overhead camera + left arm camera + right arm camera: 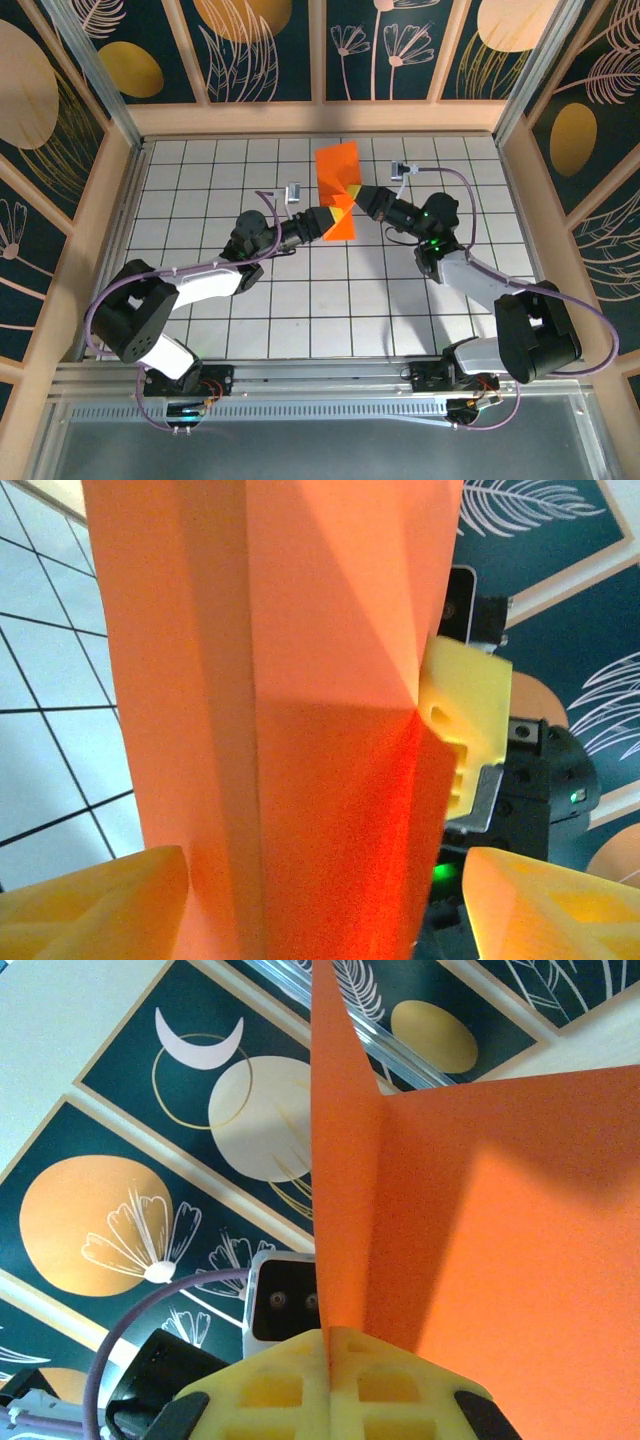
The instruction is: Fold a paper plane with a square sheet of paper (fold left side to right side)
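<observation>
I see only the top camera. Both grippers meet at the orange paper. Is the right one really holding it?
Observer: Yes. In the right wrist view the right gripper is shut on the paper, which stands up from between its fingers.
Operator: Is the left one closed too?
Observer: No. In the left wrist view the left gripper is open. The paper passes between its fingers, and there is a gap on one side.
Operator: Is the paper flat there?
Observer: No. The right wrist view shows a narrow flap standing out from the wider part, along a crease that runs up from the grip.
</observation>
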Robot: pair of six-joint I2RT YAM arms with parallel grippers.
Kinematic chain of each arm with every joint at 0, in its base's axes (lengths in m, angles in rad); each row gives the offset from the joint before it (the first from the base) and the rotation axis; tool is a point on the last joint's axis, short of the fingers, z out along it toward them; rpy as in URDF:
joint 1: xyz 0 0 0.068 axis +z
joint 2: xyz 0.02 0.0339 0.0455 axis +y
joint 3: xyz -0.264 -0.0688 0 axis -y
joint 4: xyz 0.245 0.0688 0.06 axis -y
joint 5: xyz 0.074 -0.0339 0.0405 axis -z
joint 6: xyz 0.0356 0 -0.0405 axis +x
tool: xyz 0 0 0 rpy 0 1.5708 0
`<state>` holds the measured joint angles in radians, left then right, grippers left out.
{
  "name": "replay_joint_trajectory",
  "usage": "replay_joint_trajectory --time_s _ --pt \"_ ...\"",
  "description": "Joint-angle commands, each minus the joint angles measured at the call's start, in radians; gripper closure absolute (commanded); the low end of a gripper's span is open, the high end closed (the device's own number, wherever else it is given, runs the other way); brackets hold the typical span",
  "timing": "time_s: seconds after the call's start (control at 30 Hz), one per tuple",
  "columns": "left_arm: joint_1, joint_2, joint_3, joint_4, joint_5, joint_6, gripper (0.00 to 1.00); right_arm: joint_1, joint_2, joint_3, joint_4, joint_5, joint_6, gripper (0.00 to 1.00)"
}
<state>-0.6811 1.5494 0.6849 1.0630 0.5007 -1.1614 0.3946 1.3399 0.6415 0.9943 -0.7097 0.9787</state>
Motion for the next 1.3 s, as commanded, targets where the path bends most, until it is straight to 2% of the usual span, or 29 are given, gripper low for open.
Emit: replay_joint_trajectory --time_s 0.0,0.1,0.23,0.43,0.57,0.63,0.7,0.8,0.9,1.07,1.2,1.27 --pt "-0.005 0.005 0.028 0.077 0.007 -0.027 0.34 0.006 0.007 -0.017 0.06 -0.013 0.004 1.0" --pt "-0.006 0.006 0.023 0.066 -0.005 -0.027 0.42 0.006 0.013 -0.022 0.052 -0.011 -0.001 1.0" --pt "-0.007 0.001 0.018 0.062 -0.011 -0.023 0.54 0.007 0.014 -0.026 0.04 -0.005 -0.011 0.94" --pt "-0.007 -0.028 0.03 -0.063 -0.037 0.032 0.78 0.006 -0.008 -0.024 -0.032 0.012 -0.061 0.79" --pt "-0.005 -0.069 0.037 -0.191 -0.065 0.1 0.89 0.003 -0.061 0.001 -0.205 0.059 -0.177 0.68" --pt "-0.006 -0.093 0.068 -0.351 -0.098 0.167 0.96 0.005 -0.097 0.028 -0.353 0.117 -0.269 0.61" --pt "-0.006 -0.11 0.125 -0.568 -0.153 0.258 1.0 0.014 -0.13 0.076 -0.577 0.244 -0.385 0.54" --pt "-0.006 -0.11 0.206 -0.84 -0.239 0.386 1.0 0.023 -0.146 0.137 -0.851 0.482 -0.51 0.48" --pt "-0.007 -0.095 0.281 -1.076 -0.355 0.514 1.0 0.022 -0.146 0.156 -1.013 0.673 -0.586 0.4" --pt "-0.009 -0.019 0.472 -1.422 -0.576 0.691 1.0 0.018 -0.144 0.13 -1.117 0.884 -0.634 0.24" --pt "-0.044 0.038 0.578 -1.597 -0.785 0.744 1.0 0.007 -0.143 0.087 -1.118 1.008 -0.616 0.06" --pt "-0.07 0.059 0.616 -1.66 -0.873 0.744 1.0 -0.005 -0.142 0.067 -1.107 1.024 -0.604 0.01"
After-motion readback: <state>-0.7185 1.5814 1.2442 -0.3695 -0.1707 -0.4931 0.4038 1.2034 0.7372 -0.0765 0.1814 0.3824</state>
